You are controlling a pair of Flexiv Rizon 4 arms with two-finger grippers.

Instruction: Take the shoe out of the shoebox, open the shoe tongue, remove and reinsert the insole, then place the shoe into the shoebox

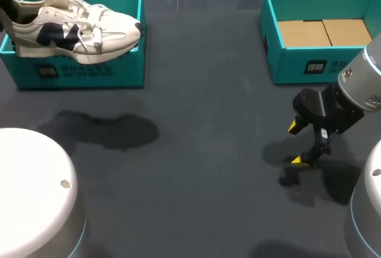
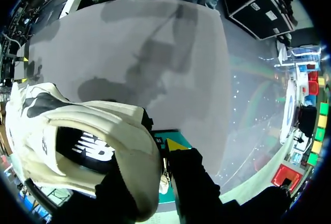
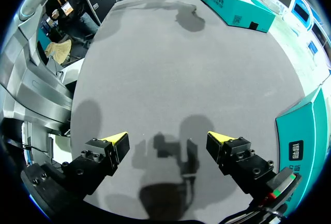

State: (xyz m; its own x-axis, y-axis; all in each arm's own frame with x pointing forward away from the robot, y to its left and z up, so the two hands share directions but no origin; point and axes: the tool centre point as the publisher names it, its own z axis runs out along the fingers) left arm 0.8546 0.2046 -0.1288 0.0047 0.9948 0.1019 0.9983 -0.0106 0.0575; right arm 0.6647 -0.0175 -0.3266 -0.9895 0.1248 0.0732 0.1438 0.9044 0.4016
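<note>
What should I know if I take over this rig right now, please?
Left gripper: shut on the sneaker at its heel, over the left shoebox.
Right gripper: open, empty, above the table in front of the right shoebox, which holds only cardboard.
Done: sneaker gripped; insole status cannot be told.
Left, probably: open tongue, insole out and in, rebox.

You'll see the shoe (image 1: 77, 31), cream with navy markings, upright over the open teal shoebox (image 1: 89, 70), toe pointing right, heel at the box's left end.
</note>
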